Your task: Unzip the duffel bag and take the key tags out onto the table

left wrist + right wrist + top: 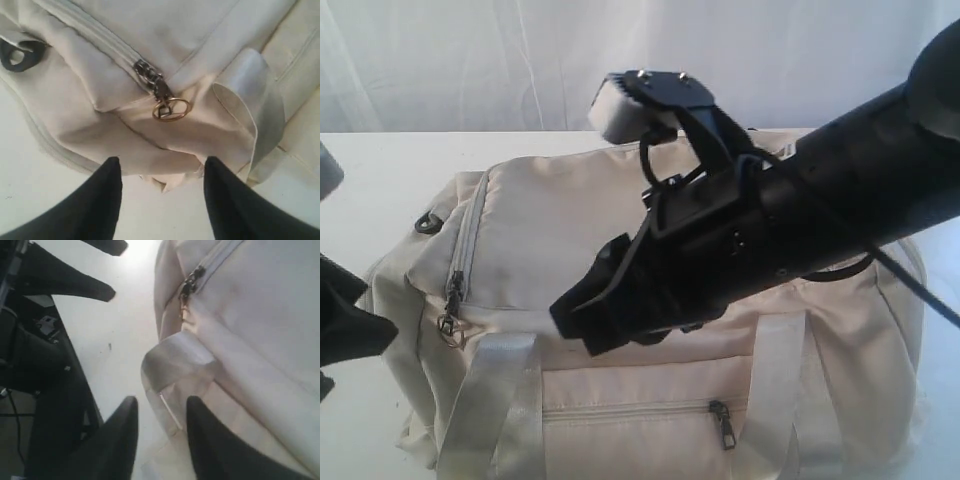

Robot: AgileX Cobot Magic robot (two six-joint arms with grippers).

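Note:
The cream duffel bag [570, 215] lies on the white table [370, 170], its top zipper closed. The metal zipper pull with its ring [448, 325] hangs at the bag's left end. My left gripper [375, 312] stands open just off that end; in the left wrist view the gripper [160, 167] sits a little short of the ringed pull [170, 107], holding nothing. My right gripper [582, 325] reaches across the bag's front and is open above the shiny webbing handle [175, 360]; its fingers [192, 412] grip nothing. The key tags are hidden.
A black D-ring [428, 222] sits on the bag's left end. The front pocket's zipper pull [725, 422] is shut. The right arm [820, 200] covers much of the bag's top. A white curtain hangs behind the table.

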